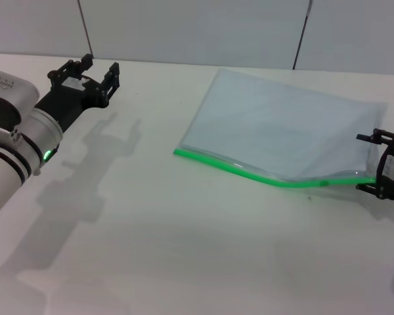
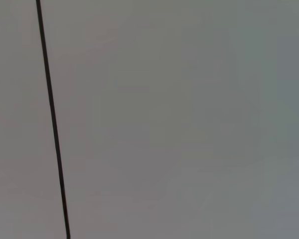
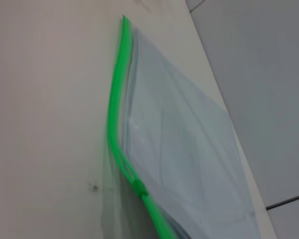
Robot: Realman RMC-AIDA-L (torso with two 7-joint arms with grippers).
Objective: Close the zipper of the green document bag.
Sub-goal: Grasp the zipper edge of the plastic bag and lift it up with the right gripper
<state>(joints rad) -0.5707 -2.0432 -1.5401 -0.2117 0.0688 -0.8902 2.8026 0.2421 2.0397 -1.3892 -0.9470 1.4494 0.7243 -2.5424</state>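
Observation:
The green document bag lies flat on the white table, right of centre, a pale translucent pouch. Its zipper is the bright green strip along the near long edge, bowed upward toward the right end. A small darker slider sits on that strip close to the right end. My right gripper is at the bag's right end, open, with the zipper's end between its spread fingers. The right wrist view shows the bag, the zipper and the slider close up. My left gripper hangs open at the far left, well away from the bag.
A grey panelled wall rises behind the table's far edge. The left wrist view holds only that wall and a dark seam. Bare white tabletop stretches in front of the bag and between the two arms.

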